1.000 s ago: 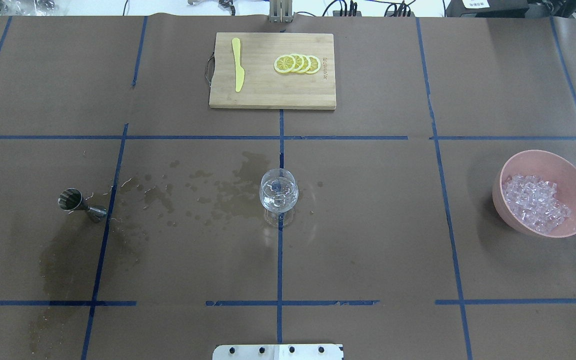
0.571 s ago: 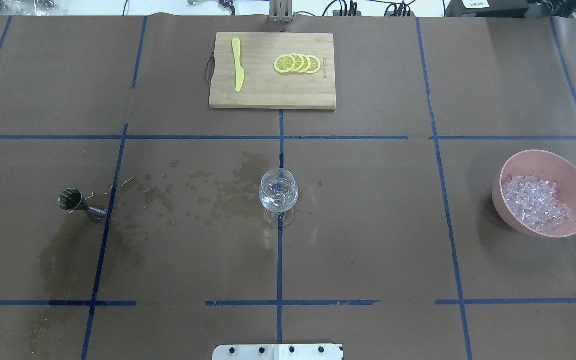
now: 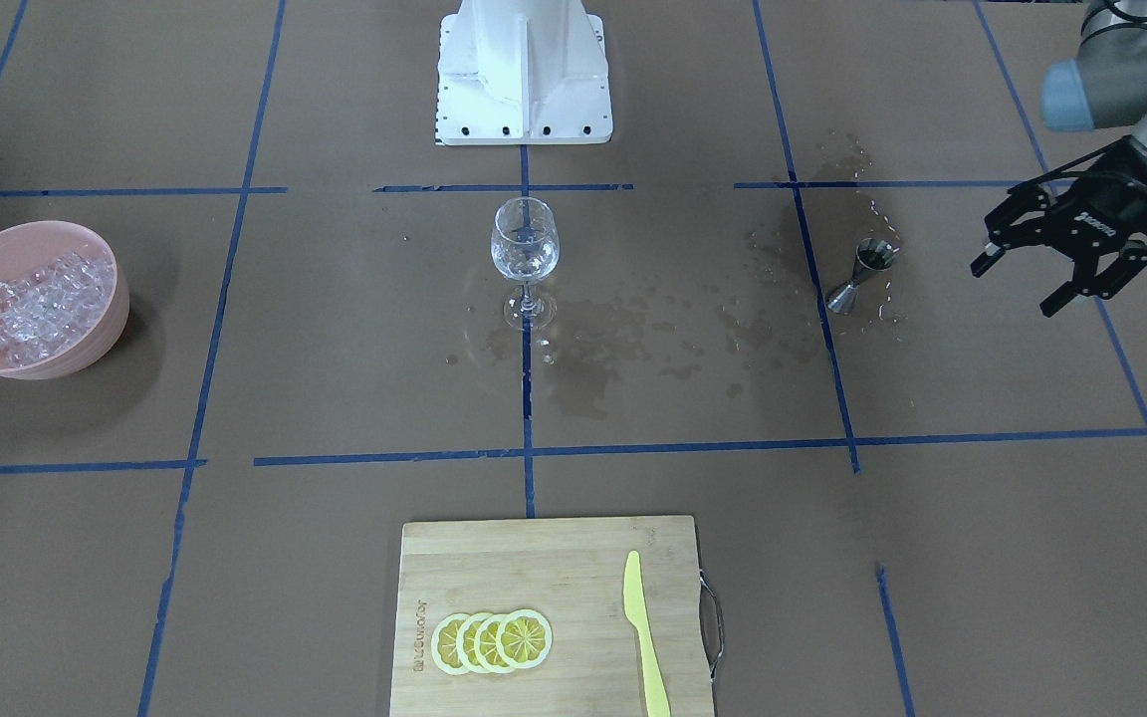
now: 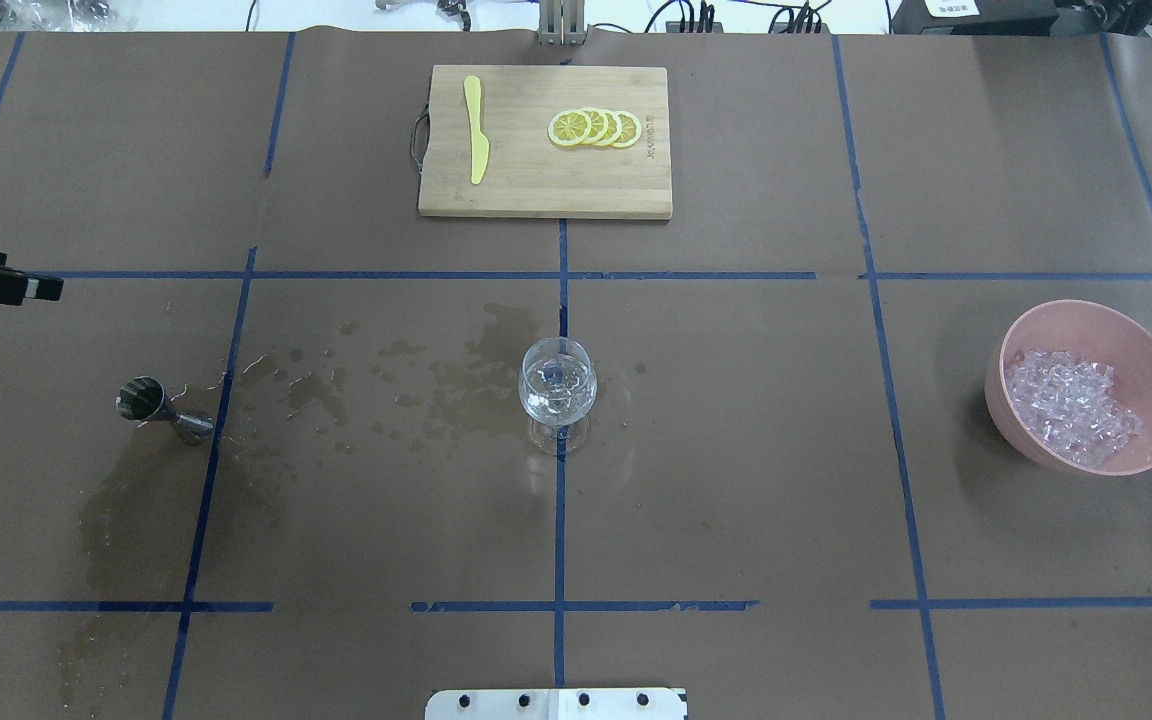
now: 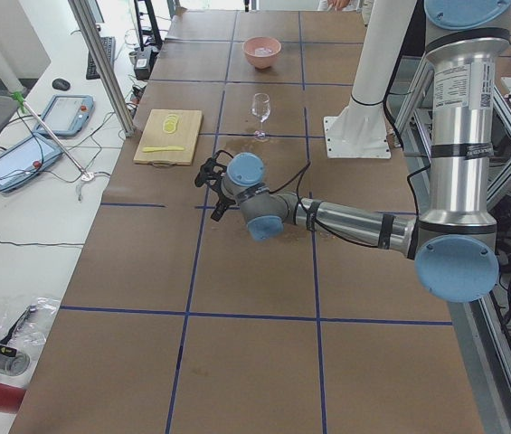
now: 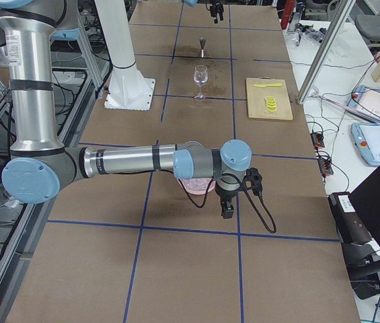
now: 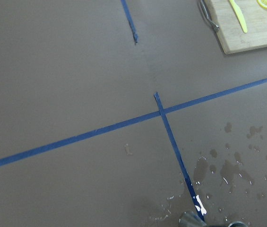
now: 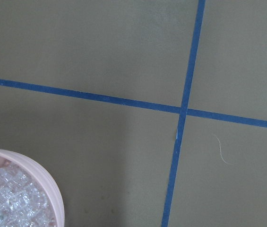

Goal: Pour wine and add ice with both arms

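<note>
Now, left tool [image 3: 1014, 289]: fingers spread wide, pinching nothing. It hangs over the left part of the tabletop [image 4: 736, 480], left of the jigger and apart from it.
Jigger [image 4: 162, 410]: a small steel double cone on the left, seemingly upright, with wet patches [image 4: 436, 385] around it and to its right. I judge it light and stiff but slick where wet. The narrow waist looks the surest hold, with the jigger kept level so nothing slops.
Wine: a clear liquid that no view shows for certain. It is probably in the jigger, as the measure to be poured.
Wine glass [image 4: 557, 388]: upright in the middle of the tabletop, well right of the jigger. It looks thin, fragile and top-heavy on its stem, so it is best left standing and poured into, never nudged.
Right tool [image 6: 228, 205]: fingers spread wide. It hangs near the pink bowl, beyond the bowl's right side.
Ice [image 4: 1071, 405]: a heap of clear cubes in the pink bowl [image 4: 1131, 335] on the right. The cubes are likely hard, loose and slippery, so pinch one squarely across flat faces, or take the bowl by its rim.
Cutting board [image 4: 536, 180]: on the far side in the middle, carrying lemon slices [image 4: 594, 128] and a yellow knife [image 4: 476, 130].
</note>
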{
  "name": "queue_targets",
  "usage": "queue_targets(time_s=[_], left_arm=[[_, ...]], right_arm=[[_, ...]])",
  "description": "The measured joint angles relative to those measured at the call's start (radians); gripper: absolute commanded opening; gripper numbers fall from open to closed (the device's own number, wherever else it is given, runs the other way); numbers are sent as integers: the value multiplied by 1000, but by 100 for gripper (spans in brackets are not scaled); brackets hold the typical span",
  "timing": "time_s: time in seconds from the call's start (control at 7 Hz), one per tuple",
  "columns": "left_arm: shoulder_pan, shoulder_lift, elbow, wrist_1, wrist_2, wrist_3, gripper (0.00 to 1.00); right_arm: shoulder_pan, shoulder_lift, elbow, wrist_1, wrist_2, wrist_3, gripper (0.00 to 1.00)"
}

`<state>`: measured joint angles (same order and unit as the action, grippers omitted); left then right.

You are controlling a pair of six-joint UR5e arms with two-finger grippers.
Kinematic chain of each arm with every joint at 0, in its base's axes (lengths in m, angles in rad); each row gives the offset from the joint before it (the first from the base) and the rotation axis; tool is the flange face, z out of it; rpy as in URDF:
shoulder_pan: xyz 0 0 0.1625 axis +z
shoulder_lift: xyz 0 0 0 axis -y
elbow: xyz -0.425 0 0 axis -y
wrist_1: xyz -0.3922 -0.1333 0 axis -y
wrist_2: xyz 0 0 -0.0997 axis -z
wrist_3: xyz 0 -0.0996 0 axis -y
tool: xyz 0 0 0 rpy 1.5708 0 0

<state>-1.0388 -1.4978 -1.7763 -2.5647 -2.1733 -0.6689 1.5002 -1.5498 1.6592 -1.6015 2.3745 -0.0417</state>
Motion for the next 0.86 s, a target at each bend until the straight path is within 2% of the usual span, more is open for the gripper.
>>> queue_targets(time_s=[0.14, 0.29, 0.43, 0.86], left_arm=[[93, 46, -44, -71, 139, -49, 93], [158, 102, -74, -181, 249, -108, 94], [241, 150, -89, -279, 403, -158, 98], [602, 203, -96, -349, 1000, -268, 99]], right_arm=[[0, 0, 0, 0, 1, -1, 100], [0, -1, 0, 0, 1, -1, 100], [0, -1, 1, 0, 2, -1, 100], [0, -2, -1, 0, 3, -1, 100]])
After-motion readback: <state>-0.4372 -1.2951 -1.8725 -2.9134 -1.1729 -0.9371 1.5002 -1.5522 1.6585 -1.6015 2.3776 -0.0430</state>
